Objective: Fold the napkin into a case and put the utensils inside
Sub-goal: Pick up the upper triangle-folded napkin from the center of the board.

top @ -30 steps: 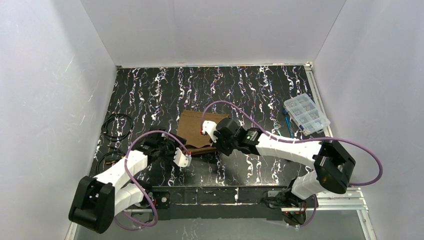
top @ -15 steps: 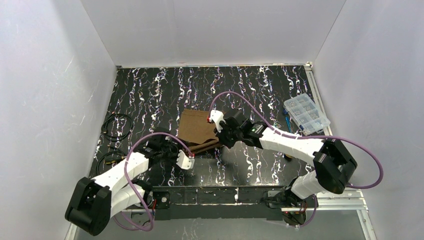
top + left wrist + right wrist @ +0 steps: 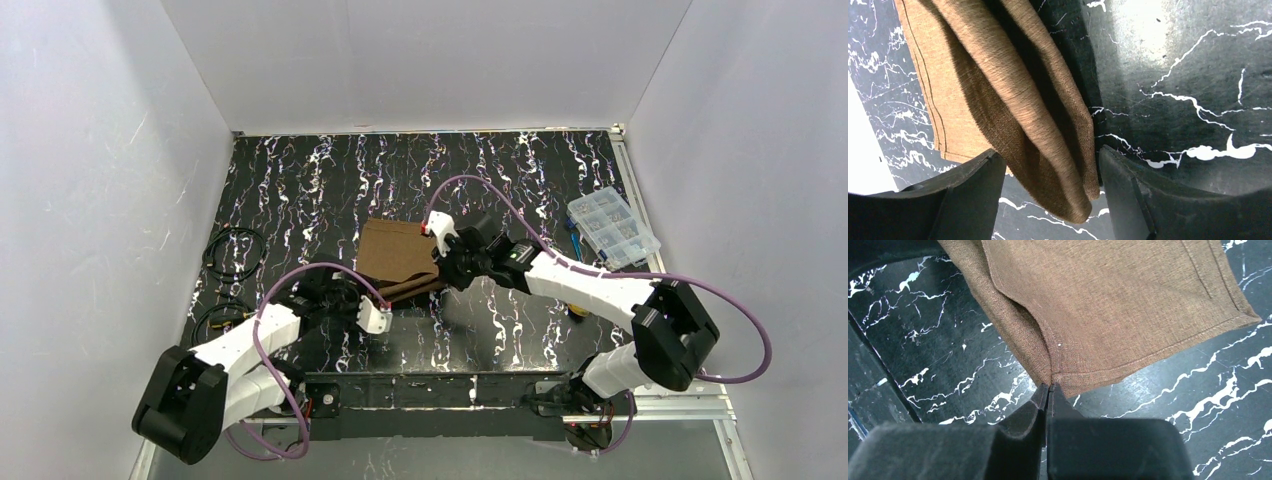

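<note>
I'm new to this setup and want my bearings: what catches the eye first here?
The brown woven cloth napkin, partly folded, lies mid-table on the black white-veined tabletop. The right hand is shut on its hemmed edge at a crease, while the left hand straddles a folded end with jaws apart. A clear plastic compartment box sits at the far right.

Napkin cropped and partly covered, utensils barely readable

From above, the right arm's wrist covers the far right corner of the napkin. The utensils beside the plastic box are thin blue slivers, too small to tell apart, as are the box's contents. Both wrist views cut the napkin off at the top edge. The left gripper and right gripper run off the bottom.
</note>
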You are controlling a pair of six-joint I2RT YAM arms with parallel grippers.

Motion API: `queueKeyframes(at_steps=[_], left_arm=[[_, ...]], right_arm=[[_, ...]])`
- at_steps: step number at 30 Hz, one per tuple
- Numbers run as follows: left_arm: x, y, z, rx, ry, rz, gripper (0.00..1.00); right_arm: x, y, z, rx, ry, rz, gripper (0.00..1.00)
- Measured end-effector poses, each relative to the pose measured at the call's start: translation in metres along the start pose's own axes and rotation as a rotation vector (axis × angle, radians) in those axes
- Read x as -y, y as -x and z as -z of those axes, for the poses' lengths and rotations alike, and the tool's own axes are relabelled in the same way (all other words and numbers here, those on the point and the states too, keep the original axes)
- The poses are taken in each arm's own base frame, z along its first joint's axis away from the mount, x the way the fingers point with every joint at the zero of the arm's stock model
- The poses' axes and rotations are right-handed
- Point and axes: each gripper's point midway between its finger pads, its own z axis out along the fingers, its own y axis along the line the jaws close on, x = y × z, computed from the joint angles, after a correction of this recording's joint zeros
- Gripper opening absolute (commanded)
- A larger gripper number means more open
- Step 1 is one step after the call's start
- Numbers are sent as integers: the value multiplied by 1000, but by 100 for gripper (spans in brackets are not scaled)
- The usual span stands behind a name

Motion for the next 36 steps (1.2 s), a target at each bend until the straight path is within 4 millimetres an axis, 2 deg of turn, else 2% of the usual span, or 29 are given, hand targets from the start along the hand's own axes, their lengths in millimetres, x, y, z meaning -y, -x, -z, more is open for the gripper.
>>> queueKeyframes(at_steps=[3, 10, 12, 13, 17, 21, 23, 26, 28, 29, 31, 33, 36], left_arm=[[-4, 0, -3, 1, 15, -12, 61], [-5, -3, -10, -5, 11, -27, 40], [-5, -4, -12, -12, 8, -31, 19], [-4, -4, -13, -15, 4, -32, 0], [-2, -10, -19, -53, -6, -17, 0], [-8, -11, -13, -88, -27, 68, 0], [-20, -3, -2, -91, -50, 117, 0], [-54, 24, 30, -49, -42, 172, 0], [-72, 49, 61, 3, -27, 186, 0], [-74, 61, 78, 28, -28, 191, 0], [-69, 86, 111, 77, -56, 205, 0], [-53, 110, 139, 125, -124, 224, 0], [-28, 138, 169, 184, -234, 266, 0]], right_arm=[[8, 3, 3, 14, -10, -28, 1], [21, 5, 6, 29, -21, -65, 1], [20, 5, 6, 30, -19, -67, 1], [20, 5, 6, 30, -18, -68, 1], [17, 6, 6, 33, -3, -74, 1], [14, 6, 8, 33, 10, -84, 1], [10, 5, 14, 26, 20, -86, 1], [1, 6, 33, 26, 39, -92, 1], [-9, 12, 51, 45, 63, -100, 1], [-17, 17, 62, 60, 81, -98, 1], [-36, 27, 86, 94, 126, -100, 1], [-57, 37, 111, 129, 182, -109, 1], [-82, 45, 142, 170, 254, -134, 1]])
